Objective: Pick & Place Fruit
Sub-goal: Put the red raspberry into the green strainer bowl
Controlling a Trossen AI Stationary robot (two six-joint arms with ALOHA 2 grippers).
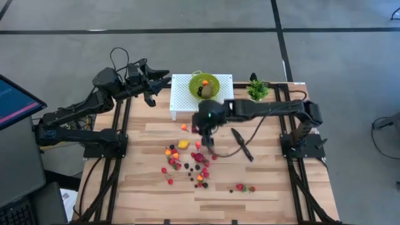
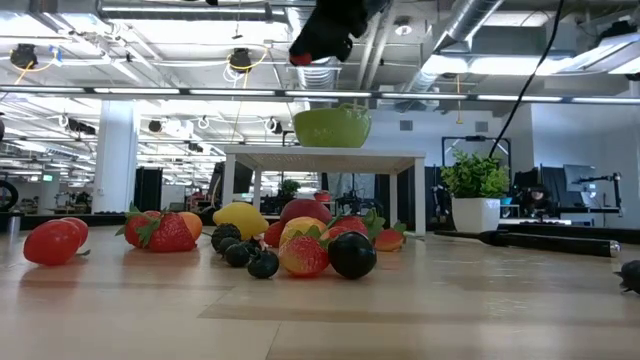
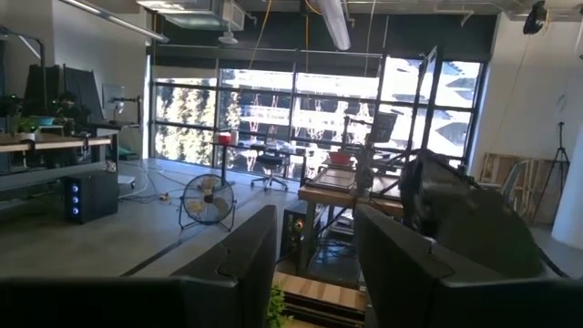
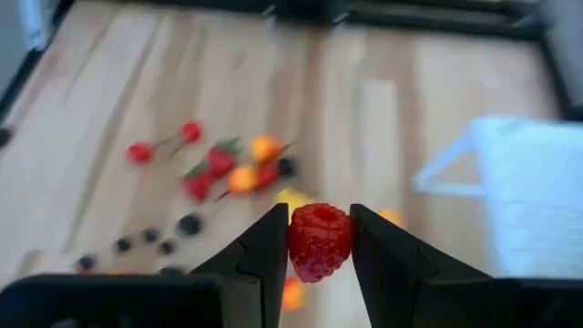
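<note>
A raspberry is clamped in the right gripper, raised above the table, with the bowl just beyond.

Grey concrete floor with dark seams surrounds the table. Tall windows glow bright across the room, a floor fan stands before them, and ceiling strip lights run overhead among exposed ducts.

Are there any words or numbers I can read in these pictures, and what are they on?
None can be read.
The screen beside the left arm shows lines that are too small to read.
The raspberry in the right gripper, the green bowl and the white stand carry no writing.
</note>
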